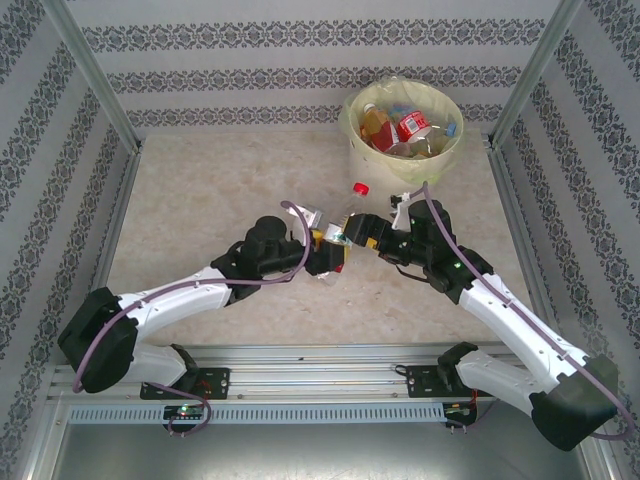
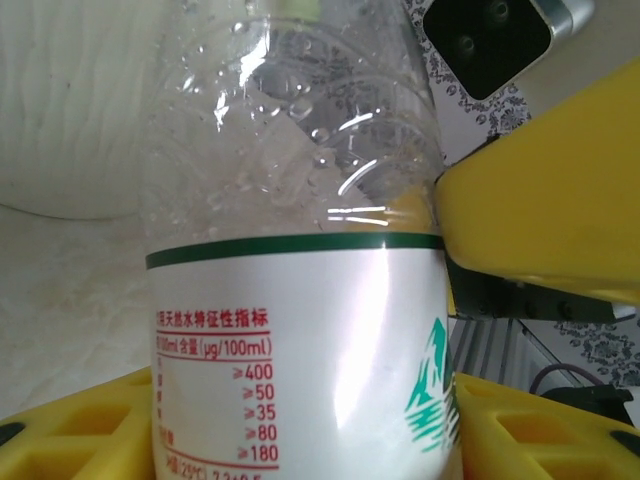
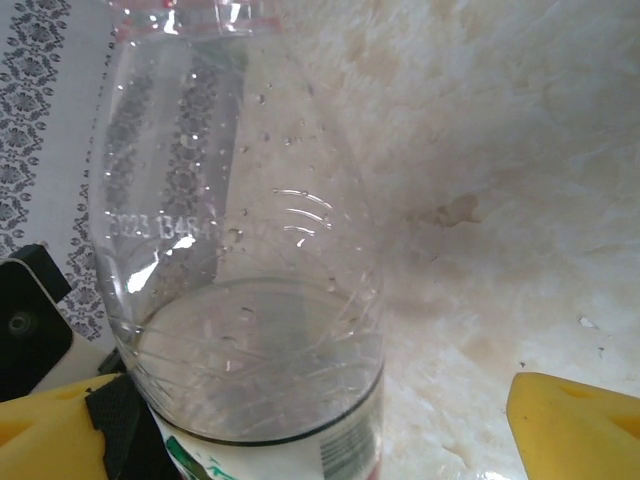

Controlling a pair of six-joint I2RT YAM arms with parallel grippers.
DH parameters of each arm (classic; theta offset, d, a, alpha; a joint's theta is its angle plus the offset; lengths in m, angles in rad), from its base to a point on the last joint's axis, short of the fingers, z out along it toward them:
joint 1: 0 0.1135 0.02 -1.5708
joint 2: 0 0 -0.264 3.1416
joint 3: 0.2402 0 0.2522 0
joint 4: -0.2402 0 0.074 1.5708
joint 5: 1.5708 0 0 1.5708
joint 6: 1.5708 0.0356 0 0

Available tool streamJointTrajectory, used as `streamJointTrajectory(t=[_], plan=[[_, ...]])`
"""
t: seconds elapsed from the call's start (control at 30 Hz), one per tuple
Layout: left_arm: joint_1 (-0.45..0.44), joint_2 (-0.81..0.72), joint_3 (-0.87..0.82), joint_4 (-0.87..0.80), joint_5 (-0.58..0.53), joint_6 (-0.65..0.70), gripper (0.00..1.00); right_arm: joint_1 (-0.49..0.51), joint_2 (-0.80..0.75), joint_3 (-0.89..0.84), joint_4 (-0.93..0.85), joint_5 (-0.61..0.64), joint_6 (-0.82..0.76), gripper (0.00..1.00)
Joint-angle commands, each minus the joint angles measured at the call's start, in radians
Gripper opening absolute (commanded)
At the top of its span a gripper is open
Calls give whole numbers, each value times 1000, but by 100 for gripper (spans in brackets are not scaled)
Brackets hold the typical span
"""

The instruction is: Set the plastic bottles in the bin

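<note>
Several plastic bottles (image 1: 400,128) lodged in bin (image 1: 350,128); one red-capped bottle (image 1: 348,212) left, clamped by left pincer (image 2: 305,440), straddled by wide-open right pincer (image 3: 310,430).

Bright, even light from overhead; soft shadows lie under the arms (image 1: 190,295). Close up, glare streaks the clear bottle (image 2: 295,250), and the pale table (image 3: 480,200) behind looks washed-out and blurred.
</note>
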Motion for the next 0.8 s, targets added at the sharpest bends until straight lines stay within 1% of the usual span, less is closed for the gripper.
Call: streamJointTrajectory(t=[0.0, 0.07, 0.23, 0.3, 0.4, 0.5, 0.57, 0.67, 0.77], plan=[[-51, -7, -13, 107, -29, -27, 58, 13, 16, 31, 14, 10, -16, 92], [-65, 4, -18, 131, -37, -36, 58, 17, 26, 42, 11, 9, -21, 87], [-95, 20, -8, 160, -62, -35, 59, 22, 48, 78, -9, 7, -35, 80], [-101, 25, -3, 162, -66, -31, 59, 24, 52, 98, -34, 15, -50, 73], [-105, 30, 0, 171, -67, -29, 63, 25, 47, 125, -81, 37, -77, 65], [-107, 33, 2, 171, -66, -24, 71, 25, 36, 156, -130, 59, -103, 58], [-106, 31, 5, 171, -70, -22, 84, 25, 28, 176, -165, 75, -121, 55], [-105, 22, 19, 150, -71, -8, 100, 21, 14, 231, -248, 113, -185, 54], [-107, -4, 29, 114, -79, 21, 100, -5, 5, 316, -367, 161, -264, 53]])
